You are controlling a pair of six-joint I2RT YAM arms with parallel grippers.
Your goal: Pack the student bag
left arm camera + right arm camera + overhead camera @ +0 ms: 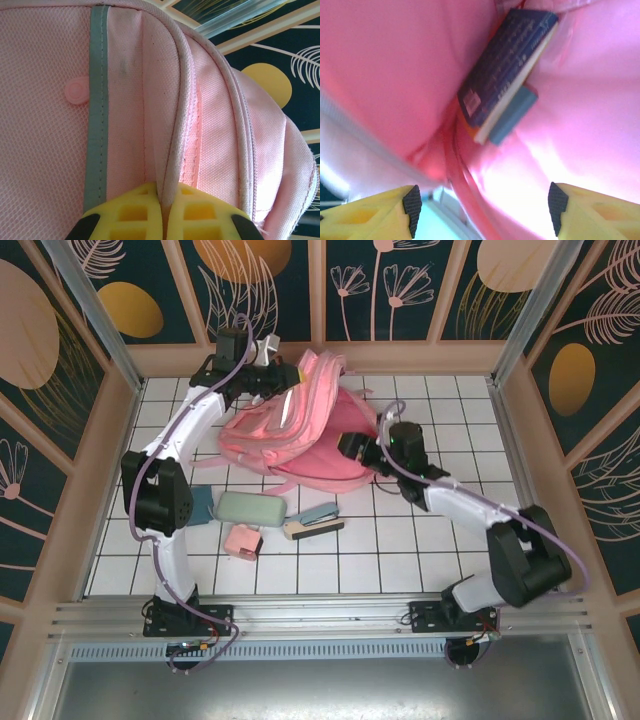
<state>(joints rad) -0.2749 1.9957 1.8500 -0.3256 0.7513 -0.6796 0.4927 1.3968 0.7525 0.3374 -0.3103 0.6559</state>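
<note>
Starting at the near edge of the table (440, 540), I've got loose items waiting left of centre: a small pink box (243, 540) and, just beyond it, a mint case (250, 507), both lying near the bag. Moving out, my right gripper (352, 447) sits at the bag's mouth around the middle of the table, its yellow fingers (410, 210) spread wide with nothing between them. Through its wrist camera I'm looking into the pink lining at a dark blue book (507, 70) lying against a teal block (512, 117). There's pale print on the book's cover, but it's too blurred for me to read. The student bag (300, 430) itself sprawls from the centre toward the far edge, slumped and creased, so I judge it soft, light and floppy: the cloth will sag and the mouth will fall closed unless something props it. The piped seams and the rim look like the best purchase, firmer than the mesh panels. That's what my left gripper (272, 378) has near the far edge: jaws pressed together, pinching a corded seam (175, 125) of the bag. I can't make out any brand or label on the fabric, just a grey strip (97, 100) and a round pink stud (76, 92).
</note>
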